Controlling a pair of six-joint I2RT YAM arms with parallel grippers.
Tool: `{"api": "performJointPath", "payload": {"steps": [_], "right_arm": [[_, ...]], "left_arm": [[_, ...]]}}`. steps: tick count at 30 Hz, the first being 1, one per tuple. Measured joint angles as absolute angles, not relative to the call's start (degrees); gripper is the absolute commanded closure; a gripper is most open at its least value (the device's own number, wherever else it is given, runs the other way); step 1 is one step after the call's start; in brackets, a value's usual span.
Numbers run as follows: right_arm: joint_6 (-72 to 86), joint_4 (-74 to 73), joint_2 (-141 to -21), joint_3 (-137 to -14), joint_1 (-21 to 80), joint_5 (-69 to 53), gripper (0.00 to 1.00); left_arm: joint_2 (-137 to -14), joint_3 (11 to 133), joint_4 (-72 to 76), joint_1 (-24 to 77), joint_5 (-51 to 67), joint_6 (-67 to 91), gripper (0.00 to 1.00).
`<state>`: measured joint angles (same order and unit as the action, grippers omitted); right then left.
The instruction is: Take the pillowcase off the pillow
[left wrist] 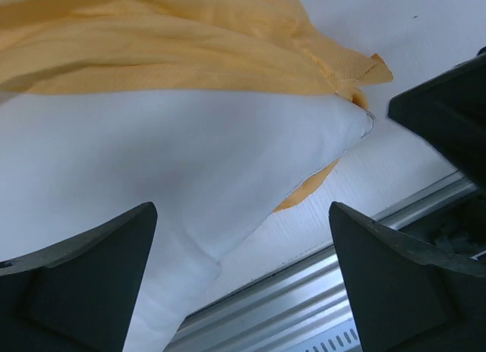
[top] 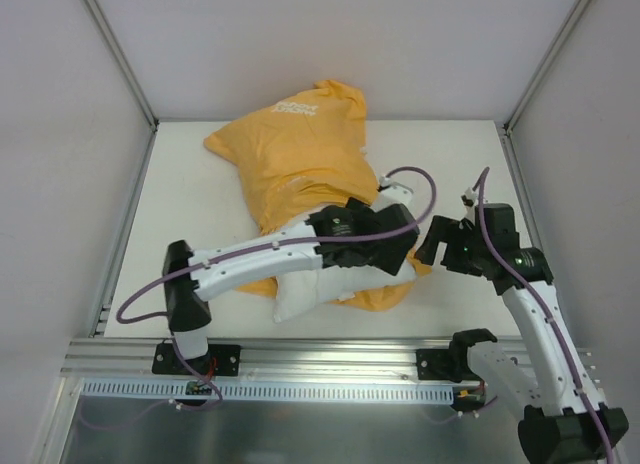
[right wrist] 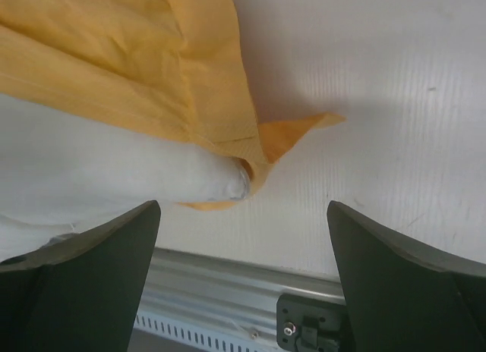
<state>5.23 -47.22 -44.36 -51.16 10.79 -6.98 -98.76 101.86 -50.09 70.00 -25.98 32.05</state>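
Note:
The orange pillowcase (top: pixel 300 149) lies bunched on the white table (top: pixel 190 194), its far end raised. The white pillow (top: pixel 305 292) sticks out of its near end. My left gripper (top: pixel 402 252) is open and empty, hovering just above the pillow's near right corner. In the left wrist view the pillow (left wrist: pixel 190 162) lies below the orange fabric (left wrist: pixel 190 41), between and beyond my open fingers (left wrist: pixel 83 284). My right gripper (top: pixel 432 242) is open and empty just right of that corner. The right wrist view shows the pillow corner (right wrist: pixel 99 170) poking from the pillowcase hem (right wrist: pixel 228 102).
An aluminium rail (top: pixel 320 359) runs along the table's near edge, with black arm mounts (top: pixel 445 364) on it. White walls and metal posts (top: pixel 115 54) close in the back and sides. My right gripper's dark body (left wrist: pixel 448 117) shows in the left wrist view.

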Motion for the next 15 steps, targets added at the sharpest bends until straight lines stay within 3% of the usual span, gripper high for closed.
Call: {"api": "performJointPath", "payload": {"steps": [6,11,14,15], "right_arm": [[3.6,-46.4,-51.2,-45.2,9.9,-15.3,0.04],[4.1,-42.0,-55.1,-45.1,9.4,-16.8,0.1],[5.2,-37.7,-58.2,-45.1,9.4,-17.6,0.19],[5.6,-36.1,-59.1,-45.0,9.4,-17.8,0.21]], "left_arm": [[-113.3,107.4,-53.3,73.3,-33.2,31.4,0.01],[-116.2,107.6,-55.4,73.0,-36.8,31.3,0.01],[-116.2,107.5,-55.6,72.6,-37.5,31.6,0.22],[-116.3,107.3,-55.5,72.4,-37.6,32.0,0.43]]}}
